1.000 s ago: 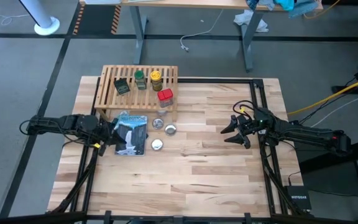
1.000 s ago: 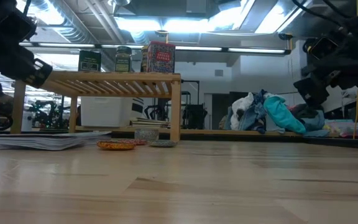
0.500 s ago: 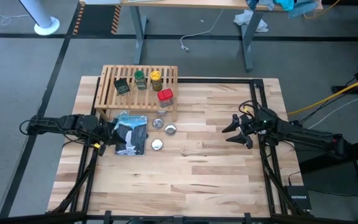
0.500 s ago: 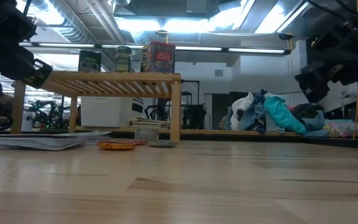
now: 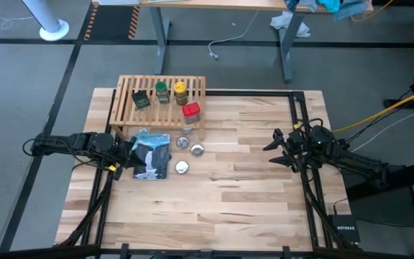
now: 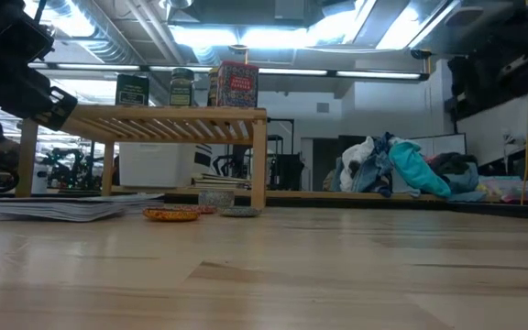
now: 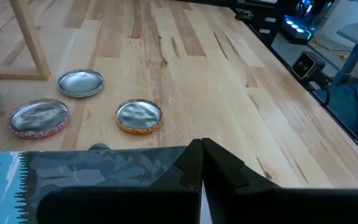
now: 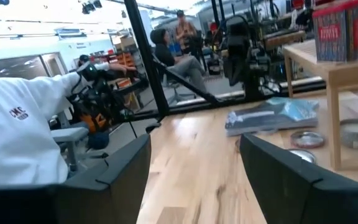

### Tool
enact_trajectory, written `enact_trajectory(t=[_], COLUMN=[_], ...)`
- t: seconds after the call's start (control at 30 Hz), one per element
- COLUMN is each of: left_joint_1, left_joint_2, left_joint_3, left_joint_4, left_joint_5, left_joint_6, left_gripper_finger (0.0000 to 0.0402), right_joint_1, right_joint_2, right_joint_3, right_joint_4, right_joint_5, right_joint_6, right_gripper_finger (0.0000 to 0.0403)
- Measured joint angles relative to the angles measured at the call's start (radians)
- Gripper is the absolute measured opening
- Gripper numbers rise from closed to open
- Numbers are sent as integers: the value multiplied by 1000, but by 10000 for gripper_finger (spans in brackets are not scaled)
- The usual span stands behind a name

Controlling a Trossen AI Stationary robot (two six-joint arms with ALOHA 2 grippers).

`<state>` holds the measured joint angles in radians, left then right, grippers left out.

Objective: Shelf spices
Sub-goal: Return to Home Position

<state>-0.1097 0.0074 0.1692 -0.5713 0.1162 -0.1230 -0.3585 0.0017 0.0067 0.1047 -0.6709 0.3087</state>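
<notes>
Spices: all four stand on the shelf (image 5: 124, 108), at the table's (image 5: 228, 187) far left corner. Black tin (image 5: 141, 101), green jar (image 5: 162, 91) and yellow jar (image 5: 181, 91) sit in a row along the back. Red tin (image 5: 190, 111) is nearer the front right corner, upright in the low view.

Right gripper (image 5: 273, 147): near the table's right edge, well apart from the shelf, fingers spread wide and holding nothing (wrist view confirms the gap). Left gripper (image 5: 131, 155): low over the blue packet (image 5: 152, 155) just in front of the shelf, fingers pressed together, empty.

Judgement: shelving looks complete, though a small round tin and shallow metal dishes are left on the tabletop. The step in hand is parking the arm rather than placing. The next move calls only for the right arm to fold to its rest pose. No load is carried and nothing lies in its path, so risk to the shelved items is low.
</notes>
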Motion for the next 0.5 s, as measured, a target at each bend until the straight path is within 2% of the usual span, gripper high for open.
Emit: enact_trajectory(t=[0.33, 0.5], left_joint_1=[-3, -45], left_joint_2=[0, 0], left_joint_3=[0, 0], left_joint_4=[0, 0], left_joint_5=[-1, -4], left_joint_6=[0, 0], left_gripper_finger=[0, 0], right_joint_1=[-1, -1], right_joint_2=[0, 0], right_joint_3=[0, 0], right_joint_4=[-26, -27], right_joint_5=[-1, -1], right_joint_6=[0, 0], right_gripper_finger=[254, 254])
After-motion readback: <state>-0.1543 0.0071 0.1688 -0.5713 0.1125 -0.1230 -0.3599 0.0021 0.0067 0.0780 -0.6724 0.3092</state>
